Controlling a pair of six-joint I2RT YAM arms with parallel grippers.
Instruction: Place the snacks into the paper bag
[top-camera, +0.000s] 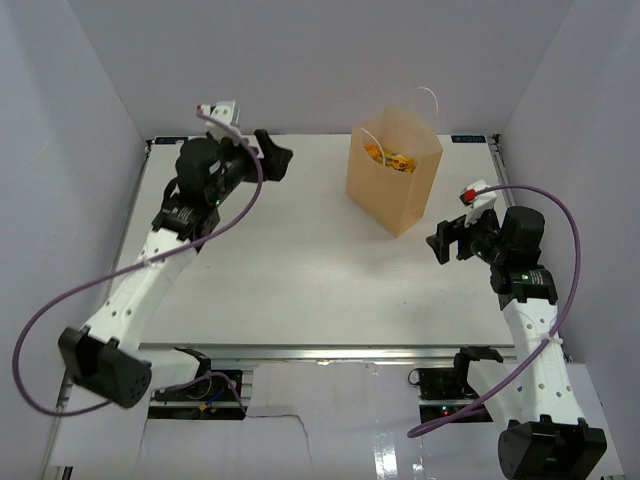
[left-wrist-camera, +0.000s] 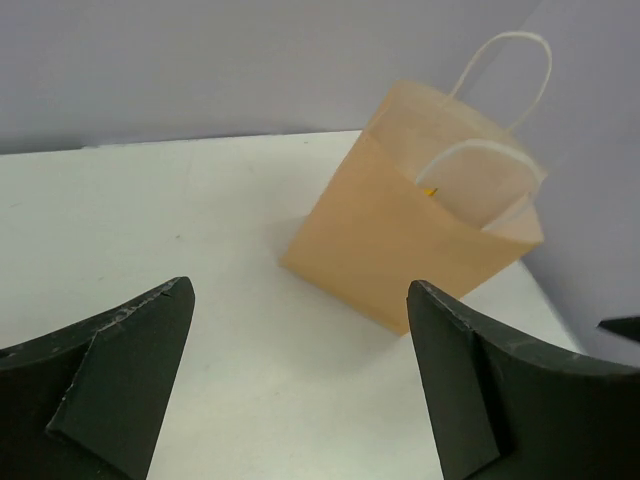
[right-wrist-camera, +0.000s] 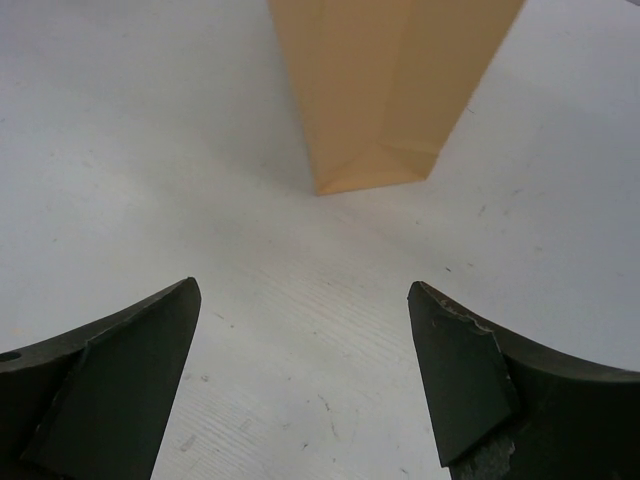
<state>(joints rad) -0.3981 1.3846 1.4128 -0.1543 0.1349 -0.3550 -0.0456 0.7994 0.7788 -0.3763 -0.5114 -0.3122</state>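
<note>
The paper bag (top-camera: 393, 190) is standing upright on the far half of the table (top-camera: 300, 290), right of centre and near the far edge. A wide stretch of white surface is running out to its left and toward the near side. There is a narrower strip between it and the table's right edge. Pale walls (top-camera: 90, 120) are closing in the table on the left, far and right sides.

The bag is tan kraft paper with sharp creases and its mouth is gaping open. In the left wrist view its two white cord handles (left-wrist-camera: 505, 60) are arching up over the rim. From above, snacks (top-camera: 392, 158) are showing inside the mouth as orange and yellow packets, though how many I cannot tell.

The left arm is reaching diagonally up the left side, and the left gripper (top-camera: 276, 156) is hovering off to the bag's left, well apart from it. Its jaws are spread wide with nothing between them. In its own camera its dark fingers (left-wrist-camera: 120, 370) are framing the bag across bare tabletop.

The right arm is bending in from the right, and the right gripper (top-camera: 447, 240) is hanging just beside the bag's near right corner — not touching. It too is gaping wide with nothing between its jaws, and its fingers (right-wrist-camera: 110, 380) are pointing at the bag's base.
</note>
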